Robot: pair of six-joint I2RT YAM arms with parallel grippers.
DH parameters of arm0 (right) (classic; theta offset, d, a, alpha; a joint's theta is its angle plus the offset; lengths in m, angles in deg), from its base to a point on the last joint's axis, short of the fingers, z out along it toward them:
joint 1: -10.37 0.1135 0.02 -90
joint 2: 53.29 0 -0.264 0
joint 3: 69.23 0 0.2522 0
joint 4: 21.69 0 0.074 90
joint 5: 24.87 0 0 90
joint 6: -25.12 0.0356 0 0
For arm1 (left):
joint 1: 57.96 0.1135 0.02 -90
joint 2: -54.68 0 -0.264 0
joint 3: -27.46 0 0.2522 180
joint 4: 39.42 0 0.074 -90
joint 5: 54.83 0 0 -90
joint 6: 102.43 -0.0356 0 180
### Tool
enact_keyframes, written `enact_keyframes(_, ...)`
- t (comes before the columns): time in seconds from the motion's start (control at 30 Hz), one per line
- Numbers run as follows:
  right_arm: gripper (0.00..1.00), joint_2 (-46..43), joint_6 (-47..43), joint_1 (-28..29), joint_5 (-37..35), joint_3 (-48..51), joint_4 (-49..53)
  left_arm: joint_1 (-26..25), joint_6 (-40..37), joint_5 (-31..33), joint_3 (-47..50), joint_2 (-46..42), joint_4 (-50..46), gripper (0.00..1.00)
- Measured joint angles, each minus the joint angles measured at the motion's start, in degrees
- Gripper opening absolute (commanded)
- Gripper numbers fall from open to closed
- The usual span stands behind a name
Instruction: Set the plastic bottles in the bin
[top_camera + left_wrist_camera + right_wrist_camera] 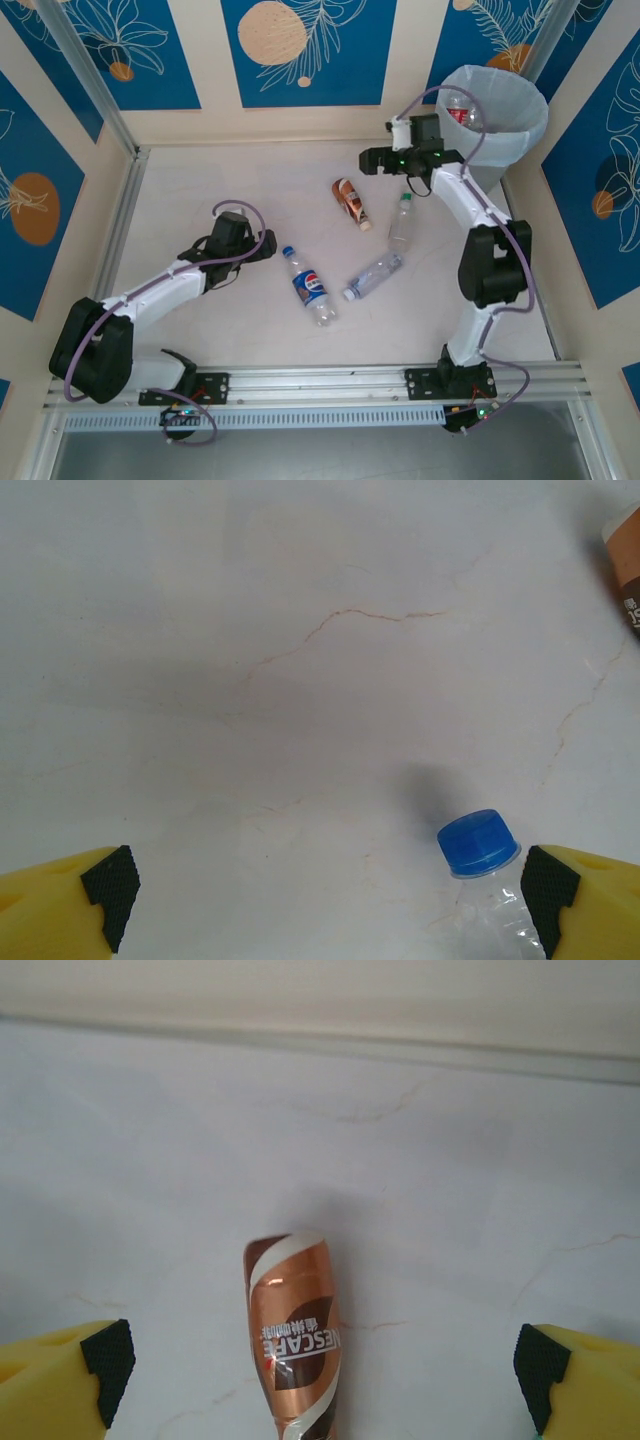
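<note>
- Looking from above, we see the bin (512,142) at the far right corner of the table (200,180), lined with a pale bag, with a red-labelled bottle (462,113) inside it.
- We count four bottles lying on the table between the arms: a Pepsi bottle (311,288), a brown Nescafé bottle (350,202), a clear bottle (401,221) just right of the brown one, and a second clear bottle (373,275) nearer the arm bases.
- Our left gripper (325,885) has its jaws spread wide and holds nothing. The Pepsi bottle's blue cap (478,842) sits just inside the right-hand finger pad (548,888).
- Our right gripper (322,1368) is also spread wide and empty, well above the table just left of the bin. The brown Nescafé bottle lies on the table well below its fingers, touching neither.
</note>
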Motion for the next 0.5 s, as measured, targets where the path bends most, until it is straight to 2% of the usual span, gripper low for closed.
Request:
enact_keyframes(0.27, 1.00, 11.3, -6.7, 3.7, -0.4, -10.3, 9.0, 0.0, 0.0, -1.5, 0.0, 0.0, 0.6, 0.99)
enact_keyframes(0.5, 0.97, 18.6, -8.4, 5.6, -0.6, -15.8, 14.7, 0.0, -0.5, -4.1, -0.1, 0.0, 1.3, 0.99)
